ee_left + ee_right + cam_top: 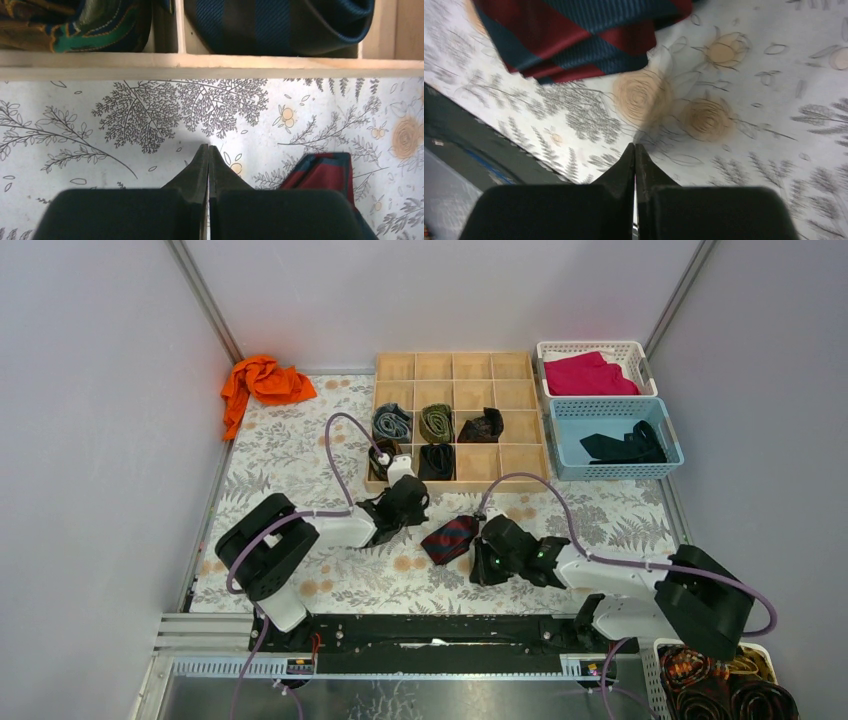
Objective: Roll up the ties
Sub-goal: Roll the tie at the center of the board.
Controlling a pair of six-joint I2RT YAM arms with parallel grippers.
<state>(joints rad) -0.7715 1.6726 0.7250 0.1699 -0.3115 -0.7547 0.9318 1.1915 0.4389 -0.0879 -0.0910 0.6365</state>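
1. A table under a floral cloth [300, 450] was shown from above, enclosed by pale walls.
2. A wooden divided tray [413, 380] was set at the far middle, and coiled ties [436, 422] were held in five of its nearer compartments.
3. A blue basket [615, 405] was placed right of the tray, with a black tie [625, 447] laid inside.
4. A navy tie with red stripes [450, 538] was laid folded on the cloth, near the tray, between the two grippers.
5. The left gripper [208, 149] was clenched on nothing, just left of that tie.
6. The right gripper [634, 147] was likewise clenched empty, just right of it.
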